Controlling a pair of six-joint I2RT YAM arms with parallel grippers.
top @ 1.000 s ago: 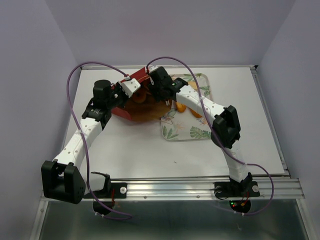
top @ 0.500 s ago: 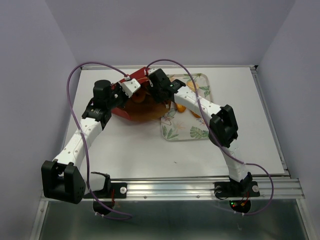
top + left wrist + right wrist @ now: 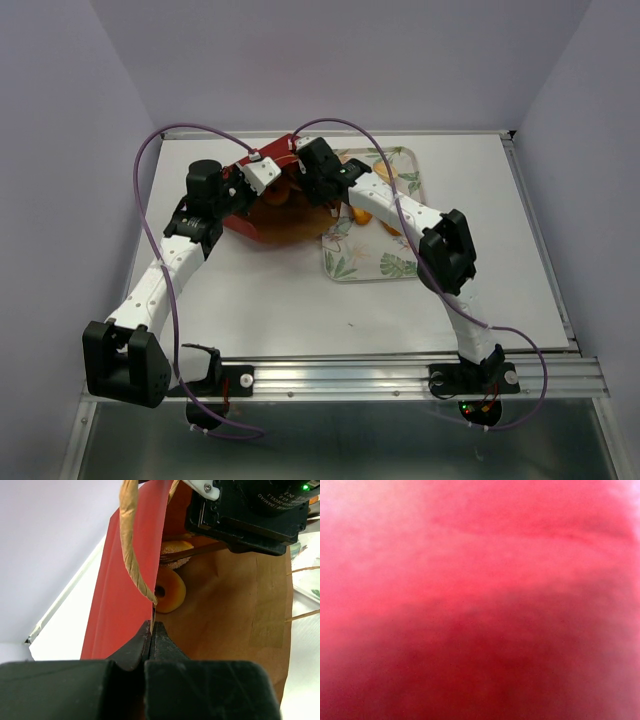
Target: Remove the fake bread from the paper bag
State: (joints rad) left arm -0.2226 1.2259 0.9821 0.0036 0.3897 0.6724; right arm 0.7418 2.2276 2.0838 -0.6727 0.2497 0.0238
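The dark red paper bag (image 3: 258,228) lies on its side with its brown inside (image 3: 235,620) open toward the tray. My left gripper (image 3: 151,625) is shut on the bag's upper rim beside a twisted paper handle (image 3: 131,545), holding the mouth open; it also shows in the top view (image 3: 266,171). Inside the bag lie a ring-shaped bagel (image 3: 169,590) and a tan bread piece (image 3: 175,547) behind it. My right gripper (image 3: 310,182) reaches into the bag's mouth; its black body (image 3: 250,515) hangs above the bread. Its wrist view shows only blurred red paper, its fingers hidden.
The leaf-patterned tray (image 3: 385,265) lies right of the bag, with orange bread pieces (image 3: 362,215) on it under my right forearm. Purple cables arc over both arms. The table's back edge runs just behind the bag.
My right gripper has hardly moved in the bag's mouth. The left gripper and the bag have not moved.
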